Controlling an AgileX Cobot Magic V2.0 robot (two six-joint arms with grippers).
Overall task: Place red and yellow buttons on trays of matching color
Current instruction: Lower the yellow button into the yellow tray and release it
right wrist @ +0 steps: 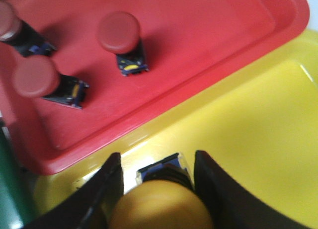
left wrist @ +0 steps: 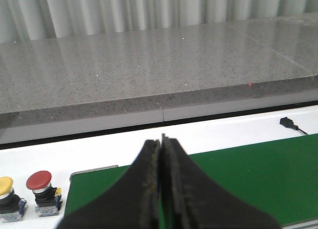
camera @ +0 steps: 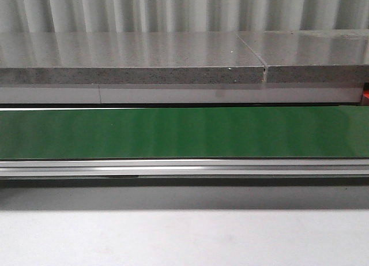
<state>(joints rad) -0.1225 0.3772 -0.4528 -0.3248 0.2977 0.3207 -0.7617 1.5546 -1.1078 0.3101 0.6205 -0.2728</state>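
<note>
Right wrist view: right gripper (right wrist: 156, 187) clamps a yellow button (right wrist: 158, 209) over the yellow tray (right wrist: 258, 139); next, lower and release. Left gripper (left wrist: 161, 189) fingers together, empty.

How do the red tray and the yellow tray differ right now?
The red tray carries three red buttons; the yellow tray shows only the yellow button between the right gripper fingers. The red tray's rim overlaps the yellow tray. Both look like smooth plastic.
</note>
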